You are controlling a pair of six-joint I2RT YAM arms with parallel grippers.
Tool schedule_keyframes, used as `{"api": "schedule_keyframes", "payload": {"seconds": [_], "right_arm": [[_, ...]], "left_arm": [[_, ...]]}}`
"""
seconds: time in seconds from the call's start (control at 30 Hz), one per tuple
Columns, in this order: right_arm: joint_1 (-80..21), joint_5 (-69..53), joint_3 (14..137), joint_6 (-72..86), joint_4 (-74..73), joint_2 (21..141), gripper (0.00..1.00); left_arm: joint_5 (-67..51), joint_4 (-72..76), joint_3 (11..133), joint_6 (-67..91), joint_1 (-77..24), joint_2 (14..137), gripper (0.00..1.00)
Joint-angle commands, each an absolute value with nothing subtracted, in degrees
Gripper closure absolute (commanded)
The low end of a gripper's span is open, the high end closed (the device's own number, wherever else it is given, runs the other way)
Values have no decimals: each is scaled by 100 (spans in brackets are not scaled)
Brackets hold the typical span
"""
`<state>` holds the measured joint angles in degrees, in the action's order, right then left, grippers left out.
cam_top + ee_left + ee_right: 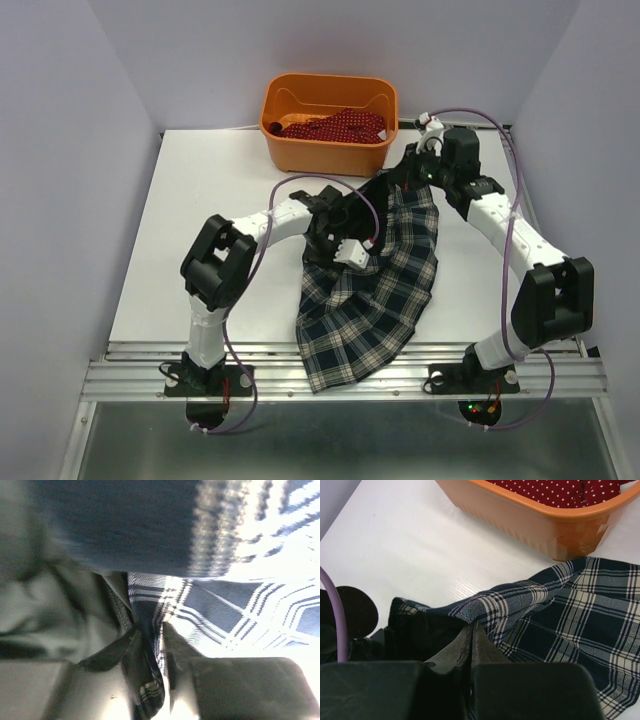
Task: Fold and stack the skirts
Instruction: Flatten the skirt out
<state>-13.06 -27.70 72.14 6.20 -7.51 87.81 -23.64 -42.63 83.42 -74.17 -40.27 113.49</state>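
Tartan skirt [372, 300] spread mid-table, hem over near edge; my L gripper [351, 257] & R gripper [408, 178] both clamped on its top. Red skirt [335, 125] in tub [330, 155], far edge.

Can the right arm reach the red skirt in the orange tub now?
Probably not yet: the right end effector is shut on the plaid skirt. The tub is near and open-topped, so the red skirt looks reachable once it lets go.
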Motion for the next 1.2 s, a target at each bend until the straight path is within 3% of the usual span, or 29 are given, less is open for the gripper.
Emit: {"api": "schedule_keyframes", "payload": {"seconds": [0.0,0.07,0.13,0.43,0.57,0.8,0.9,1.17], "right_arm": [[-1187,-2786,7286,484,-642,8675,99],[-1134,-2725,7286,387,-659,8657,99],[-1082,-2576,7295,247,-721,8631,99],[-502,-1636,7409,-193,-1037,8482,99],[-352,-1407,7497,-246,-1248,8324,99],[-116,-888,7725,-247,-1283,8454,99],[-9,-1097,7944,-36,-1283,8543,99],[-114,-2275,9227,1588,-985,9341,99]], "left_arm": [[-2400,-4596,8016,-7620,-4008,10618,83],[-2373,-4571,7780,-7620,-3990,10259,98],[-2399,-4430,7595,-7603,-3868,9907,100],[-3286,-2543,6225,-6962,-2550,6788,100],[-3384,-1444,4891,-6566,-1935,5418,100],[-3269,-1062,3350,-7221,-1837,4019,100],[-3542,-1450,3524,-7742,-1837,4034,100],[-3980,-1240,5832,-6278,-1242,5500,100]]}}
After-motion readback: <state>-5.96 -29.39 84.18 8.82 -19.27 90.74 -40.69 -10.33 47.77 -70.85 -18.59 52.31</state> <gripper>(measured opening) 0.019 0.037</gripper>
